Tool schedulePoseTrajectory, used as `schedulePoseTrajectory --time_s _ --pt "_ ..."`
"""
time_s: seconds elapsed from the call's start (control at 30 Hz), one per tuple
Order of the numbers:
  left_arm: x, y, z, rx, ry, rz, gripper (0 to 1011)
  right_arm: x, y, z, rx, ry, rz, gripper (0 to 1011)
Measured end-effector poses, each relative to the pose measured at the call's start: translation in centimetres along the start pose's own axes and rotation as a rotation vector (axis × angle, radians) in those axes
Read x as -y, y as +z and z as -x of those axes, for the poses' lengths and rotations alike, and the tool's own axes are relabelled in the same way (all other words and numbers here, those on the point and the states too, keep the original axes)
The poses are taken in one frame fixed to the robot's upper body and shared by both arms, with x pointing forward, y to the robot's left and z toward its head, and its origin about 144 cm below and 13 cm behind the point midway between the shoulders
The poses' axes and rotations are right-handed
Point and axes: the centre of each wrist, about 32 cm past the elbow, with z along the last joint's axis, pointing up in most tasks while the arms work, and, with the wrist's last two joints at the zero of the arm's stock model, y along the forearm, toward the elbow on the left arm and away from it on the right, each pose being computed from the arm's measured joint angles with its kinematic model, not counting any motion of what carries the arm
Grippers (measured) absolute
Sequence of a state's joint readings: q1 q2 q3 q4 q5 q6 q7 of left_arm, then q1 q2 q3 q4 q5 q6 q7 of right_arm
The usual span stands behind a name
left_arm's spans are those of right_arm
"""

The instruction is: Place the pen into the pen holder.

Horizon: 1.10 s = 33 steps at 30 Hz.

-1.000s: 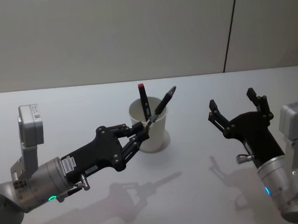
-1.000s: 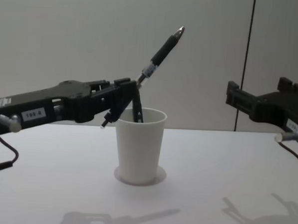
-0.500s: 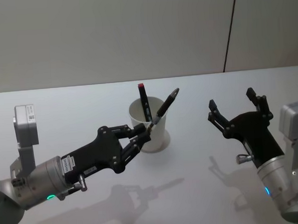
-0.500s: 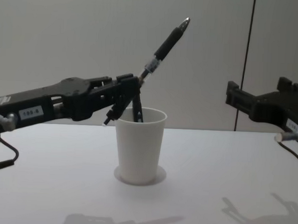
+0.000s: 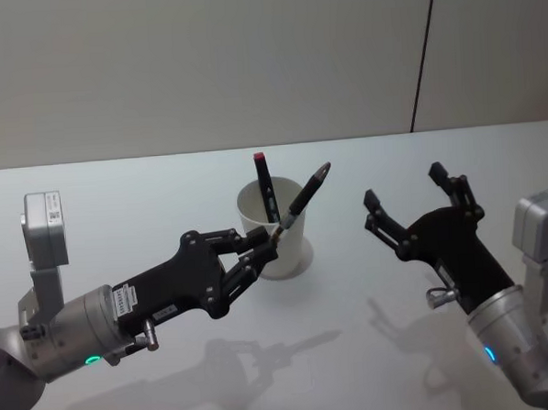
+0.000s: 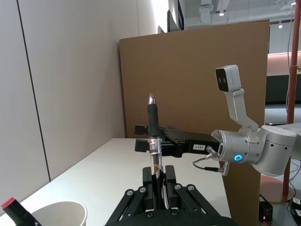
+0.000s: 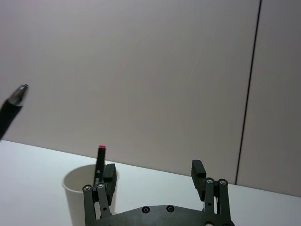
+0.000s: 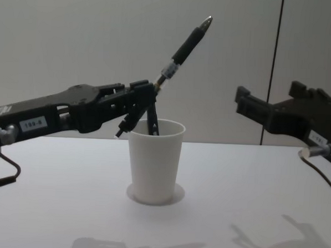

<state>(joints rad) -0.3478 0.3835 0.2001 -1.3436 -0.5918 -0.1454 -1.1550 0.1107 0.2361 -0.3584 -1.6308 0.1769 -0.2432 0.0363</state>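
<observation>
Left tool is clamping the pen by its lower end, holding it tilted just above the pen holder, which is standing on the surface. Right tool is hovering nearby, fingers spread wide.

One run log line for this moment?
left hand: shut on pen, tilted over cup | right hand: open, right of cup | pen: not yet in cup

The pen holder's wall hides the lower part of the red-capped pen standing in it. The held pen's back end sticks out below the left gripper's fingers. In the right wrist view, that pen runs off the edge. The arm's label is too small to read.
</observation>
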Motion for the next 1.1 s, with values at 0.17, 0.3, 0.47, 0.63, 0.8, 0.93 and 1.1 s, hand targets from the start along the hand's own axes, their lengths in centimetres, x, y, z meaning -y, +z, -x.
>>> schedulePoseTrajectory --time_s 0.17,0.3,0.47,0.63,0.8,0.93,1.1 --pt "0.0 0.0 0.0 -0.001 -0.003 0.002 169 0.0 0.0 -0.2 -0.024 0.065 -0.014 1002" --pt "0.0 0.0 -0.1 -0.001 -0.005 0.003 169 -0.1 0.0 -0.4 -0.044 0.116 -0.025 1002" --pt "0.0 0.0 -0.1 -0.001 -0.007 0.003 169 -0.2 -0.1 -0.6 -0.076 0.188 -0.04 1002" --pt "0.0 0.0 -0.1 -0.001 -0.008 0.004 169 -0.3 -0.1 -0.8 -0.108 0.247 -0.053 1002" --pt "0.0 0.0 -0.1 -0.001 -0.008 0.004 169 -0.4 -0.2 -1.0 -0.143 0.315 -0.068 1002" --pt "0.0 0.0 -0.1 -0.001 -0.008 0.004 169 -0.6 -0.3 -1.1 -0.186 0.376 -0.084 1002" --pt "0.0 0.0 -0.1 -0.001 -0.009 0.004 169 -0.9 -0.5 -1.3 -0.245 0.445 -0.104 1002"
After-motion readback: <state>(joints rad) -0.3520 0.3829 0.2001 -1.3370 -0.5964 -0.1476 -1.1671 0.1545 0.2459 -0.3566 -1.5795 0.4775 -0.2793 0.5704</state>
